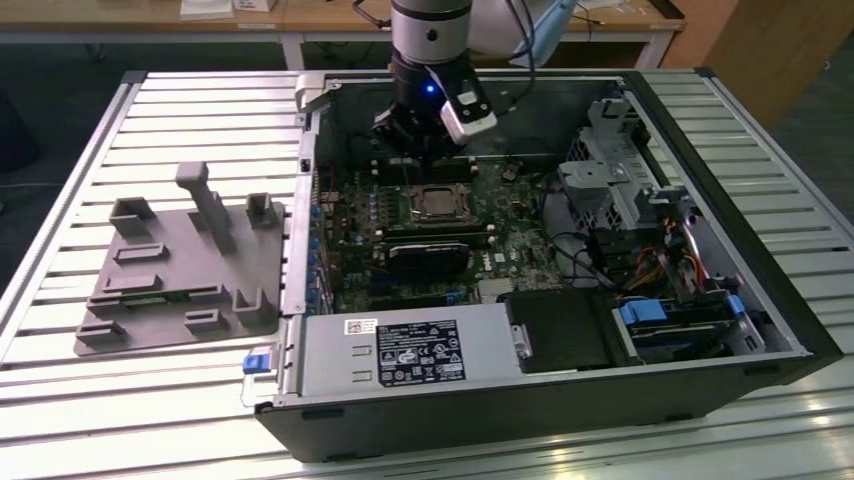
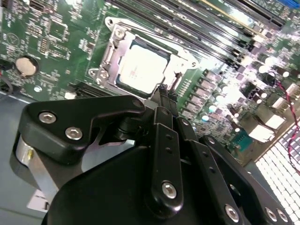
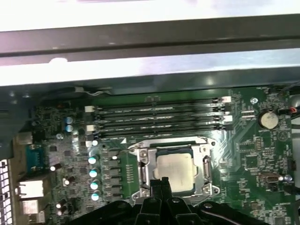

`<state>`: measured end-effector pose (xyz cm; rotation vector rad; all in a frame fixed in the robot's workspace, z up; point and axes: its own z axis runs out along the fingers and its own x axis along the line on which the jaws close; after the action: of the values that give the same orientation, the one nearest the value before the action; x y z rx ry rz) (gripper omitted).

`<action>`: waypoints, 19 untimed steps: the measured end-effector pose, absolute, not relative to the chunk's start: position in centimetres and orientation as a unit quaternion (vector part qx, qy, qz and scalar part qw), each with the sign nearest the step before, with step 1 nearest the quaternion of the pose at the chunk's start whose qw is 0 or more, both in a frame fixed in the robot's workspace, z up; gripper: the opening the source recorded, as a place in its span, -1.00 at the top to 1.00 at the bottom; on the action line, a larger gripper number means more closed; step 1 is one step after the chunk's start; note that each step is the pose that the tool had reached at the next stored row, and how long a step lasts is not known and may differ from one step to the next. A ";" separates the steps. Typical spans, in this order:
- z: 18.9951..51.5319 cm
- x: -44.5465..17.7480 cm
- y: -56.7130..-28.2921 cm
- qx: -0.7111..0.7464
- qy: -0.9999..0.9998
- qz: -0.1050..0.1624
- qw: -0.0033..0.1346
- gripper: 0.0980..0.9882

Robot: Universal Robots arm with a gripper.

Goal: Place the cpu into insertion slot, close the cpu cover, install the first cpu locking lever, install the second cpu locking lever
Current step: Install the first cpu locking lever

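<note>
Gripper near flat, socket-aligned cpu

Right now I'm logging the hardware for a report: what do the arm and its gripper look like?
The arm is a silver-grey cylinder ending in a black wrist with a blue light and a white box. The gripper is black, its linkage bars pinned with silver screws.
</note>
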<state>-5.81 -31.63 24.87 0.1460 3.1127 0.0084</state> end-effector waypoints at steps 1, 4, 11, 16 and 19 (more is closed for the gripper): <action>24.9 -6.0 -31.6 0.047 0.999 0.003 0.013 0.99; 24.9 -6.6 -31.6 0.047 0.999 0.003 0.013 0.99; 24.9 -7.8 -31.6 0.047 0.999 0.003 0.014 0.99; 24.9 -8.4 -31.6 0.047 0.999 0.005 0.015 0.99; 25.1 -8.5 -31.6 0.047 0.999 0.005 0.017 0.99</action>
<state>-8.49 -31.63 25.06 0.1455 3.1048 0.0142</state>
